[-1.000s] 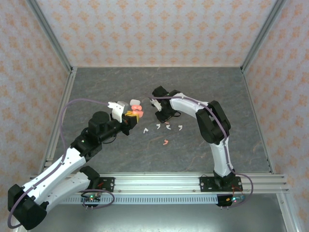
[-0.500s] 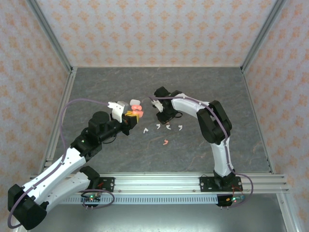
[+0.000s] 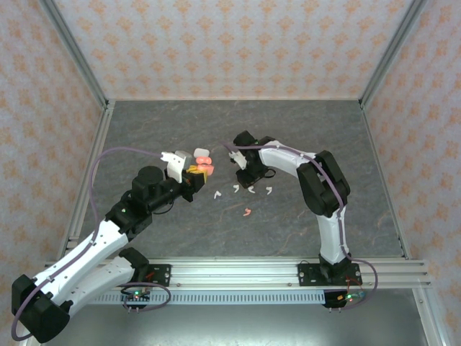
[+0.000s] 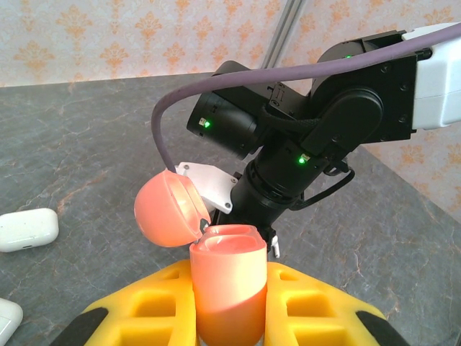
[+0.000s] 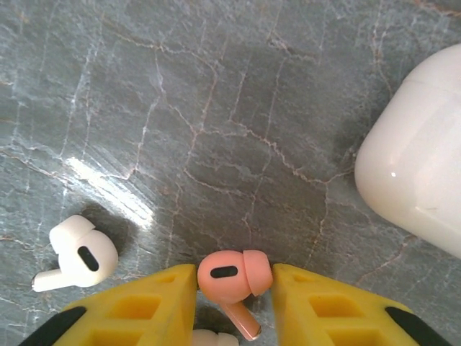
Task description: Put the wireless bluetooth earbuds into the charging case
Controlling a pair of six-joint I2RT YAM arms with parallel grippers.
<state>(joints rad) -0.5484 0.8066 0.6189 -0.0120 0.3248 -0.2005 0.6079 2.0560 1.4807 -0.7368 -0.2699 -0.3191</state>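
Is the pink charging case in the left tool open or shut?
Open: its lid is swung back off the pink case, exposing the top rim.

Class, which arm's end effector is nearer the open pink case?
Left. The left end effector grips the pink case; the right end effector, open around a pink earbud, sits apart to the case's right.

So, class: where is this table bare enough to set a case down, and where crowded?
Bare: the far table strip up to the back wall, and the near stretch before the rail. Crowded: the middle, between the left pincer and right pincer, with cases and earbuds.
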